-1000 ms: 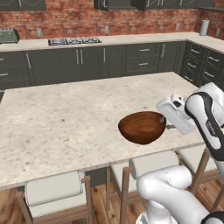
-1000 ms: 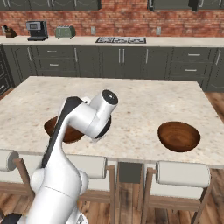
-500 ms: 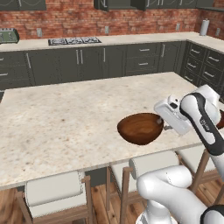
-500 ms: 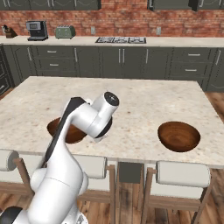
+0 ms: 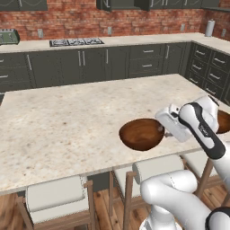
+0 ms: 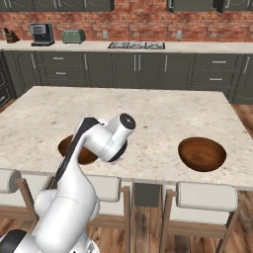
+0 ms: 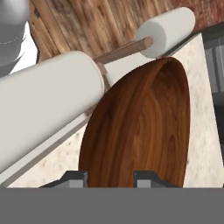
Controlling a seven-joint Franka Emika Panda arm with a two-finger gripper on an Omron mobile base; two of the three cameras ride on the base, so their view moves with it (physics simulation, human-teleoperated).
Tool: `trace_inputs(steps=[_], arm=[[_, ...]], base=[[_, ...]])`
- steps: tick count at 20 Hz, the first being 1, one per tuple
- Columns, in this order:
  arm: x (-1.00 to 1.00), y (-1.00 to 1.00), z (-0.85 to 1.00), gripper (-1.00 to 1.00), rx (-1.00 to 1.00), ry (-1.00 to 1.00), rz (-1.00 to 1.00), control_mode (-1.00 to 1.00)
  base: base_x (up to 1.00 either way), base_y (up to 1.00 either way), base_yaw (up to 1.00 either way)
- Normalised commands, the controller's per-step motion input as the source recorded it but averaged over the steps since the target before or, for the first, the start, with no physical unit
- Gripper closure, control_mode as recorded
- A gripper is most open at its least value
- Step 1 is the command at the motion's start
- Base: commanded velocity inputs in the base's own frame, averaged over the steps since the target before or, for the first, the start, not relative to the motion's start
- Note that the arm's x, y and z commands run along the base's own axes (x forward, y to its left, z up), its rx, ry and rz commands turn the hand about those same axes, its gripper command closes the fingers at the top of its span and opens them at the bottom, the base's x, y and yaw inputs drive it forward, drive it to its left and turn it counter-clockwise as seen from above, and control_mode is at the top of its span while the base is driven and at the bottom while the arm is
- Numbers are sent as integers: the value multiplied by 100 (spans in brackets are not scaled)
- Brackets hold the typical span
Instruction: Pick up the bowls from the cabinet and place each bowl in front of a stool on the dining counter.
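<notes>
A dark reddish-brown wooden bowl (image 5: 140, 134) hangs low over the dining counter (image 5: 67, 121) near its front edge, and my gripper (image 5: 161, 129) is shut on its right rim. In the hand view that bowl (image 7: 140, 127) tilts up on edge, with my gripper (image 7: 111, 178) clamped across its rim. From the right base view the held bowl (image 6: 69, 147) is partly hidden behind my arm. I cannot tell whether it touches the slab. The second bowl (image 6: 201, 153) rests on the counter in front of a stool (image 6: 207, 196); it also peeks out behind my forearm (image 5: 223, 121).
White-cushioned stools (image 5: 56, 196) (image 5: 157, 169) line the counter's near side, one right below the held bowl. Dark grey drawer units (image 5: 108, 63) and a gas hob (image 5: 75, 42) run along the brick back wall. A toaster (image 6: 73, 35) and coffee machine (image 6: 40, 33) stand far left.
The held bowl has sunk slightly and drifted a little towards the counter's front edge, and my wrist has dropped with it. The second bowl has not moved.
</notes>
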Motion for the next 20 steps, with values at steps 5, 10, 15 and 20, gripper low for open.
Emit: trace_inputs(steps=[5, 10, 15, 20], arm=[[20, 0, -42, 100, 0, -2, 0, -100], [32, -9, -41, 100, 0, 0, 0, -100], [43, -6, -29, 100, 1, 0, 0, -100], [39, -8, -15, 100, 10, 0, 0, -100]], base=[[0, 0, 0], [0, 0, 0], [0, 0, 0], [0, 0, 0]])
